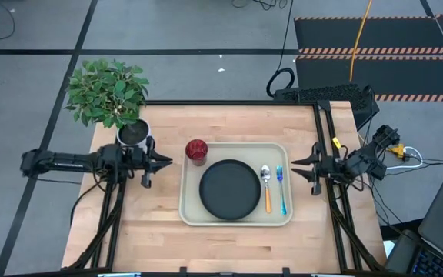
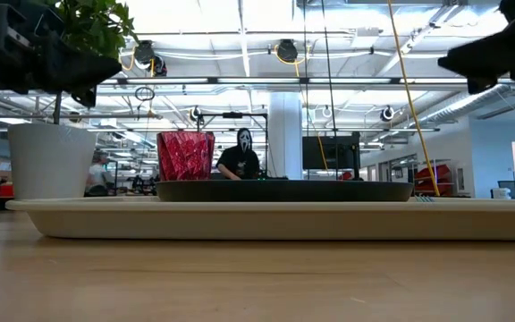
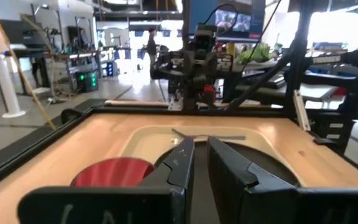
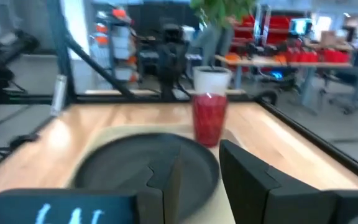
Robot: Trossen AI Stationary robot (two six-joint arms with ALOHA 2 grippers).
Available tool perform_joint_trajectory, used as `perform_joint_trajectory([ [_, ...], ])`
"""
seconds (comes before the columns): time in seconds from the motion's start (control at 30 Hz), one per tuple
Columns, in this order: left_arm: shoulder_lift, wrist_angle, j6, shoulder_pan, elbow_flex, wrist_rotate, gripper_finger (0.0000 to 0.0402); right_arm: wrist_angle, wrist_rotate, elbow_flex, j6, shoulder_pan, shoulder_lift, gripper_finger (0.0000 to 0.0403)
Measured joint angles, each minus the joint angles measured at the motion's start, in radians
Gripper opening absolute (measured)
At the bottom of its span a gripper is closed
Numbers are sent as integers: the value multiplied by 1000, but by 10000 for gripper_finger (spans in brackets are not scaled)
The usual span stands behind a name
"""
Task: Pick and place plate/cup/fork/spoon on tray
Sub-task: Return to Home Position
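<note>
Two claws: we see one off each short end of the tray, both clear of it and both empty.
left claw (image 1: 165, 160): over the bench just beside the tray end where the cup stands; its fingers (image 3: 179, 165) are almost together, with only a thin slit between them, and touch nothing.
right claw (image 1: 300, 163): over the bench's edge strip near the tray end where the fork lies; its fingers (image 4: 247, 171) stand a narrow way apart and touch nothing.
tray (image 1: 244, 149): flat on the middle of the bench.
plate (image 1: 230, 189): in the middle of the tray.
cup (image 1: 196, 151): upright in the tray corner nearest the left claw, just beside the plate.
spoon (image 1: 266, 187): on the tray, between plate and fork.
fork (image 1: 281, 188): alongside the spoon, by the rim.
bench (image 1: 152, 231): pale wood; a white pot (image 1: 133, 133) with a green plant (image 1: 106, 92) stands near the left claw.
room: grey floor with dark tape lines, black mats with striped edges and a yellow cable; in the low view we see a person (image 2: 242, 156) in dark clothes beyond the tray.
</note>
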Motion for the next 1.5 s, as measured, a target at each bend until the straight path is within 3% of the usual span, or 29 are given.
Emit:
perform_joint_trajectory([
  [0.27,-4,18,-14,100,0,117,46,205,-67,2,-100,-1,0,105],
  [0.4,-4,16,-25,131,0,159,46,239,-165,-9,-116,-1,0,105],
  [0.63,-4,16,-49,163,0,235,46,293,-194,-75,-106,-59,0,105],
  [0.77,-4,12,-61,170,0,240,46,395,-278,-137,-78,-117,2,105],
  [0.9,-3,8,-59,175,0,241,46,369,-298,-145,-50,-182,6,105],
  [1.3,-3,4,-73,174,1,241,46,377,-491,-137,-37,-378,13,105],
  [1.5,-3,1,-92,174,1,241,46,356,-614,-109,-2,-461,80,105],
])
